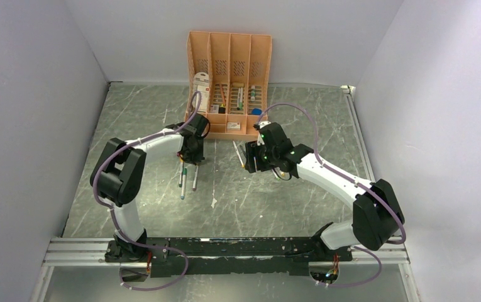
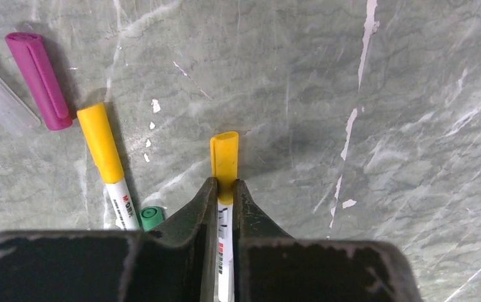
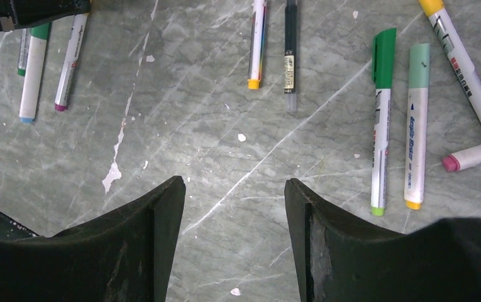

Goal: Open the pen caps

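L gripper [image 2: 225, 190] clamping yellow-capped pen [image 2: 224, 264], R gripper [image 3: 234, 192] agape — over tabletop [image 3: 225, 135]

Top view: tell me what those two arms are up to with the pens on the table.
The left gripper is clamped on a thin white-barrelled marker pen, at the lower end of its short yellow plastic cap, which is on the pen, not yet pulled off. The right gripper is open and holds nothing, above the grey marbled table. More capped pens lie there, among them a green-capped white marker.
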